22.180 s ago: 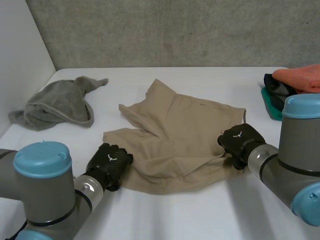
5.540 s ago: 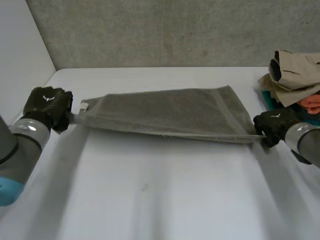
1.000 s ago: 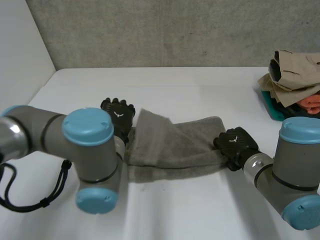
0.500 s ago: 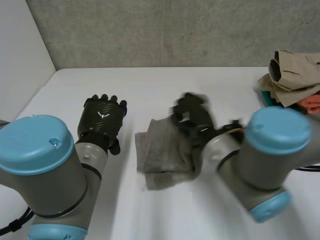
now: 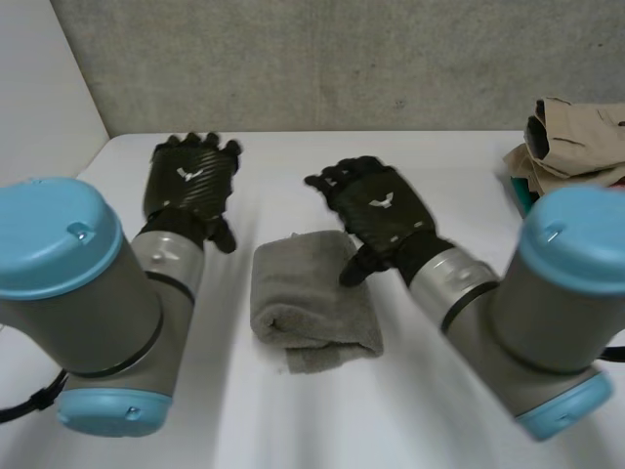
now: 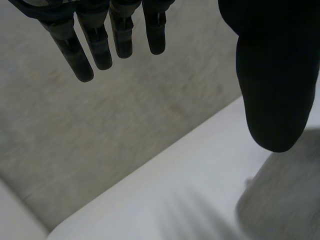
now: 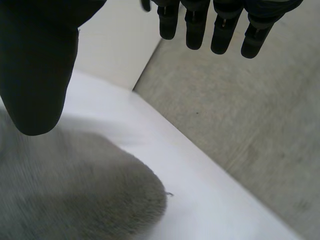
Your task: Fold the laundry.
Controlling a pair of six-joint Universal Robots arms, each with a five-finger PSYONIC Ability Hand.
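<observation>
towel: grey towel (image 5: 312, 298), folded into a thick wad at centre frame on the tabletop (image 5: 293, 161), between my two hands
long axis: runs near-to-far, slanting a bit toward lower right; fat folded edge at the near end
right hand (image 5: 381, 210): the nearer one; thumb over the towel's right edge, contact unclear; fingers (image 7: 222, 30) straight and spread, holding nothing
left hand (image 5: 190, 186): just left of the towel, not touching; fingers (image 6: 100, 45) straight, wide, empty
next move (my guess): right hand takes the wad, which lies below-left of its fingers
in the way: nothing; clothes pile (image 5: 571, 147) at upper right, well apart
</observation>
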